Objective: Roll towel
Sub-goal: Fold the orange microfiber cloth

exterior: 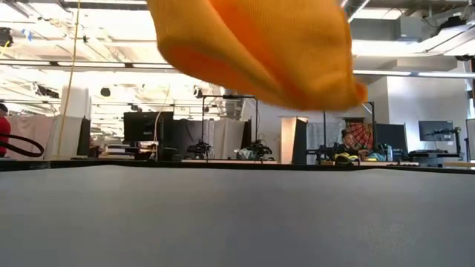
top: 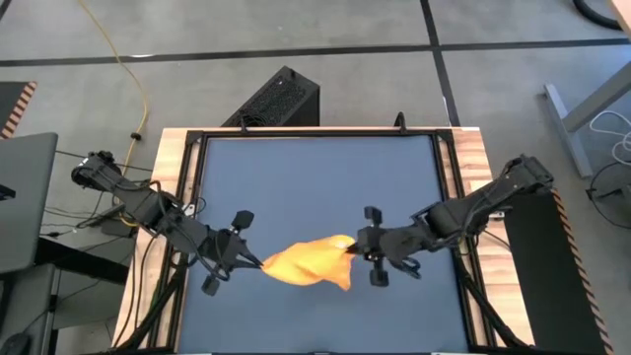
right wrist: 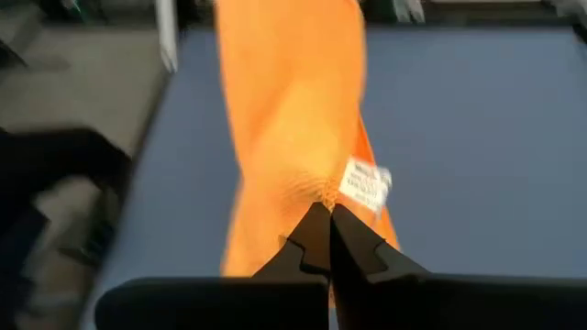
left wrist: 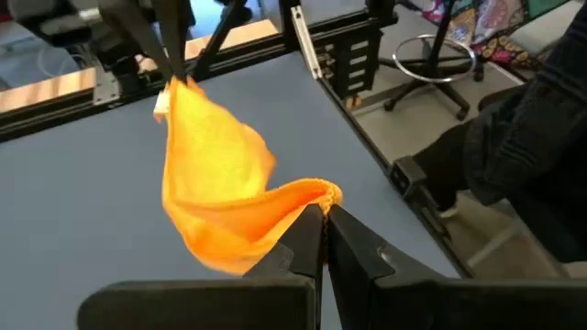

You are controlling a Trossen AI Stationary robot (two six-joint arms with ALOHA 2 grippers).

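A yellow-orange towel (top: 309, 262) hangs stretched between two end effectors above the dark blue tabletop (top: 315, 177), its long axis running from one arm to the other across the table's width. The left end effector (top: 258, 262) has its fingers pressed together on one end of the cloth, where the fabric narrows to a point; the right end effector (top: 351, 250) pinches the opposite corner, just beside the small white tag (right wrist: 366, 184). Between the two grips the towel sags and bellies out, its lower fold drooping toward the table's near edge without clearly touching the surface; the low view shows it hanging clear above the tabletop. Nothing lies on the table under or around the cloth. Beyond the far edge, behind both end effectors, a black box (top: 275, 99) stands on the floor, and a yellow cable (top: 126, 64) trails past the left arm's side. An office chair (left wrist: 436, 64) shows off the table past the left end effector.
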